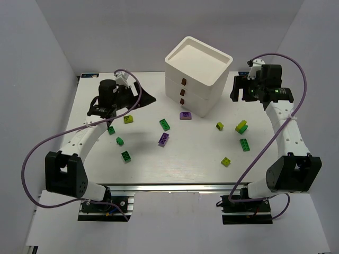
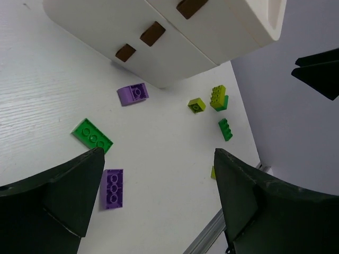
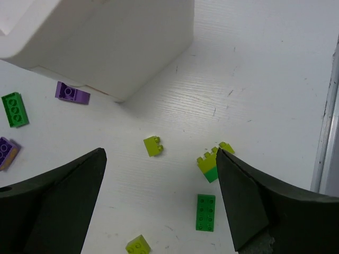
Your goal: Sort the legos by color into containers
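Currently my left gripper [image 2: 159,159] and right gripper [image 3: 160,151] gape empty; 3 stacked white bins [image 1: 198,79]; purple brick [image 1: 163,139] points near-left to far-right.

Three white bins [image 1: 186,71], six green legos [image 1: 164,124], four yellow-green legos [image 1: 226,162], two purple legos [image 1: 163,139]

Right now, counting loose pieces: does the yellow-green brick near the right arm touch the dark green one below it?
Touching. Right wrist view: the yellow-green brick sits directly on the dark green brick, no gap between them.
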Available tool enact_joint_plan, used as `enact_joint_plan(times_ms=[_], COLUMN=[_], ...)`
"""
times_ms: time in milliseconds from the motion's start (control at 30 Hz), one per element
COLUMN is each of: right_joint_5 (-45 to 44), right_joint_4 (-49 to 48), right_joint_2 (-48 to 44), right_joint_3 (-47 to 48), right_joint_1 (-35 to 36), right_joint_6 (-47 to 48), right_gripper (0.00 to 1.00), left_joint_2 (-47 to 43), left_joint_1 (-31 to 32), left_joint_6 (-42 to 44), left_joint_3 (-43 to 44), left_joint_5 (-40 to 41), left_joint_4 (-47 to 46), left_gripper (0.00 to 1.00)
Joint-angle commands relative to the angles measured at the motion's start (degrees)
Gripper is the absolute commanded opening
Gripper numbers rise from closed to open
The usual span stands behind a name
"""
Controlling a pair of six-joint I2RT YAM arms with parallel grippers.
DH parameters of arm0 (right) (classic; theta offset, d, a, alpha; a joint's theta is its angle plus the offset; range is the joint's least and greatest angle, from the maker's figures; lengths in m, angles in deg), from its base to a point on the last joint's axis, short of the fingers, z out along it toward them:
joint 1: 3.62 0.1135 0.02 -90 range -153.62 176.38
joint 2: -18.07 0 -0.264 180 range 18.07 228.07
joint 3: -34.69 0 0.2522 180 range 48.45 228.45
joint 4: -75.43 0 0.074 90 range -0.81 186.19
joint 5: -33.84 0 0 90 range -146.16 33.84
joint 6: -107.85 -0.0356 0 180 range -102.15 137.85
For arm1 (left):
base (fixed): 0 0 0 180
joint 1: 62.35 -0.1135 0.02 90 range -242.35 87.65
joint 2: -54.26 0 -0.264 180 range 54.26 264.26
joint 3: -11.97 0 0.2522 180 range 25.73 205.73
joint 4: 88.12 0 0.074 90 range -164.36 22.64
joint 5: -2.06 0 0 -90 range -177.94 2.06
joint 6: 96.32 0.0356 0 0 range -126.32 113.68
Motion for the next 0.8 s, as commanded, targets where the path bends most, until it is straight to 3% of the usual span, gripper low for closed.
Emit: enact_joint_plan(times_ms=[0, 167, 200, 267, 300, 333, 400, 500, 533, 600, 633, 667, 700, 767], right_joint_5=[3.9, 18.2, 20.8, 24.1, 24.6, 25.0, 26.0, 30.5, 33.0, 35.4, 35.5, 34.8, 34.8, 33.2], right_joint_4=[0.0, 2.0, 2.9, 4.4, 4.4, 4.4, 5.0, 5.9, 5.4, 3.5, -0.1, -2.7, -4.7, -9.1], right_joint_2=[-1.2, -2.4, -2.6, -3.1, -3.3, -3.3, -3.1, -3.0, -3.2, -3.9, -4.3, -4.8, -5.9, -6.3], right_joint_3=[1.3, 1.0, 1.0, 0.7, 0.7, 0.7, 1.3, 2.5, 2.1, 0.7, -0.2, -1.2, -3.2, -4.1], right_joint_1=[0.0, 0.5, 0.6, 1.8, 1.9, 2.5, 3.3, 4.2, 4.4, 5.1, 5.7, 6.0, 6.7, 7.4], right_joint_6=[2.6, 16.7, 22.0, 25.3, 26.3, 26.5, 27.5, 30.0, 28.7, 27.0, 25.4, 20.9, 19.4, 15.6], right_gripper=[0.89, 0.89, 0.89, 0.89, 0.89, 0.89, 0.89, 0.89, 0.82, 0.42, 0.09, 0.05, 0.08, 0.33], left_joint_2=[3.3, 8.0, 8.9, 11.5, 12.3, 14.0, 15.7, 19.2, 20.3, 24.3, 25.8, 27.1, 29.5, 31.3], left_joint_1=[2.7, 7.1, 7.6, 8.5, 9.2, 9.2, 9.8, 11.1, 11.1, 11.8, 11.8, 12.4, 12.4, 13.1], left_joint_6=[-0.7, -2.1, -2.2, -2.2, -1.9, -1.6, 0.0, 3.5, 4.3, 7.3, 8.4, 10.4, 11.1, 12.5], left_joint_3=[3.3, 7.6, 8.4, 10.5, 11.5, 12.4, 14.7, 17.8, 19.1, 21.5, 24.4, 26.0, 27.4, 30.3], left_joint_5=[-2.9, -2.8, -2.8, -2.0, -1.5, 0.1, 1.1, 4.2, 5.3, 6.7, 7.2, 7.4, 7.8, 8.1], left_joint_4=[-1.9, -3.3, -3.5, -3.7, -3.6, -3.3, -4.1, -5.4, -5.2, -5.0, -4.8, -4.3, -4.2, -5.4], left_gripper=[0.93, 0.72, 0.56, 0.44, 0.33, 0.31, 0.32, 0.48, 0.55, 0.61, 0.62, 0.64, 0.65, 0.67])
